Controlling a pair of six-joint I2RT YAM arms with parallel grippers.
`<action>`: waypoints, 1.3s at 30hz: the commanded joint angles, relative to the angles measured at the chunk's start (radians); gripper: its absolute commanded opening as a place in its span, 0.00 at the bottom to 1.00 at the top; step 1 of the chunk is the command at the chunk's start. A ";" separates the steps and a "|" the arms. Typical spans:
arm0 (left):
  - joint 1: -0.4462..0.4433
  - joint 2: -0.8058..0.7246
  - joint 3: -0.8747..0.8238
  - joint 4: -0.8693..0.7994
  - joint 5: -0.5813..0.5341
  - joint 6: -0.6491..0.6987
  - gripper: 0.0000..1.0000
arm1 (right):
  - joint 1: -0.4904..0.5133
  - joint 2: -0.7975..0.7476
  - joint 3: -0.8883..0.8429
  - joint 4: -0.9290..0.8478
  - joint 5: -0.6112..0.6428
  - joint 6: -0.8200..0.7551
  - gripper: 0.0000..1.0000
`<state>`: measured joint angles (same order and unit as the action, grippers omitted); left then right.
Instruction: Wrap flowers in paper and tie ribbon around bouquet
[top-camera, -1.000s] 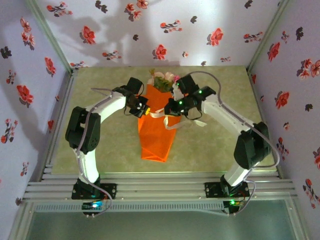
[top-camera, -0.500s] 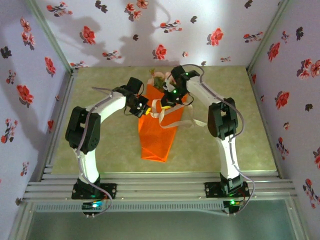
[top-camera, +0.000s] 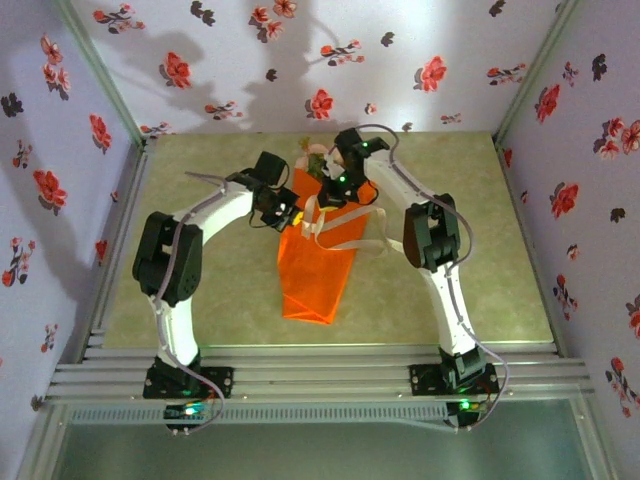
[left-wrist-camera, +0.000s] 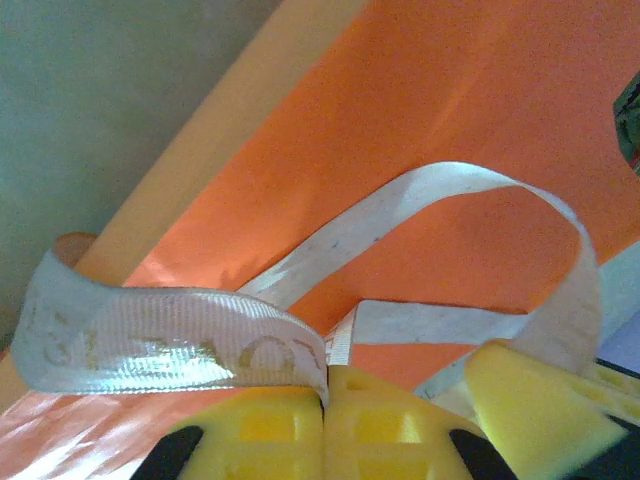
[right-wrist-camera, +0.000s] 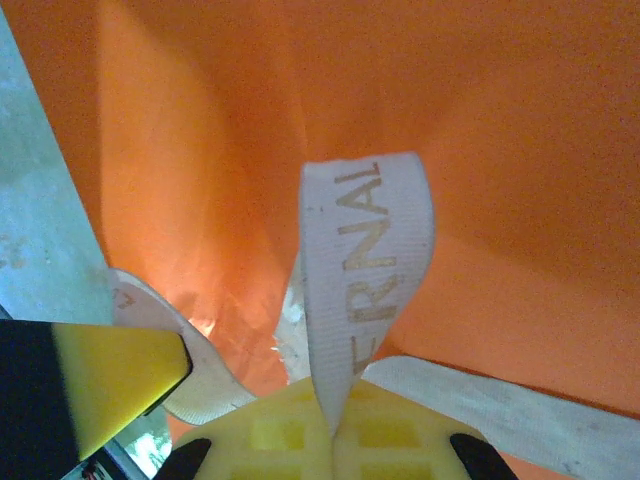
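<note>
Near edge: the arm bases (top-camera: 188, 380) sit bolted to the rail (top-camera: 320, 372), and both arms curve inward over the table (top-camera: 200, 300).

The bouquet (top-camera: 312, 270) lies flat mid-table, narrow end toward the bases, wide end away. The orange paper (left-wrist-camera: 450, 100) is wrapped into a cone, smooth and glossy.

Past the cone's middle the two grippers meet above it, close together.
- The left gripper (left-wrist-camera: 325, 420) has its yellow fingers clenched, pinching a strand of the ribbon (left-wrist-camera: 170, 335). The strand arcs left from the pinch, and a second loop runs right across the paper.
- The right gripper (right-wrist-camera: 335, 430) also has its fingers pressed together on the ribbon, with a printed length folding up and over from the pinch.
- Each wrist view catches a yellow finger of the other gripper just beside.

Loose ribbon trails off the cone's right side onto the table.

Beyond the grippers are the flowers (top-camera: 318, 157), pale blooms and green leaves at the wide end, partly hidden by the right arm. Behind them stands the far wall (top-camera: 240, 60) with red flower prints (top-camera: 320, 103).
</note>
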<state>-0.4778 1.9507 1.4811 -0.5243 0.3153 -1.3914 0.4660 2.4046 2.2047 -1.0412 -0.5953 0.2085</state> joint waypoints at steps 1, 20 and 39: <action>0.000 0.032 0.035 0.006 -0.005 0.034 0.00 | 0.018 0.024 0.028 -0.045 -0.013 -0.024 0.00; 0.011 0.070 0.072 -0.055 -0.048 0.071 0.00 | 0.047 -0.001 0.000 -0.091 -0.003 -0.028 0.00; 0.020 0.097 0.091 -0.076 -0.042 0.093 0.00 | 0.053 0.019 0.023 -0.110 0.000 -0.014 0.00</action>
<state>-0.4656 2.0228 1.5398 -0.5629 0.2882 -1.3262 0.5274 2.3615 2.1414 -1.1126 -0.6018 0.1936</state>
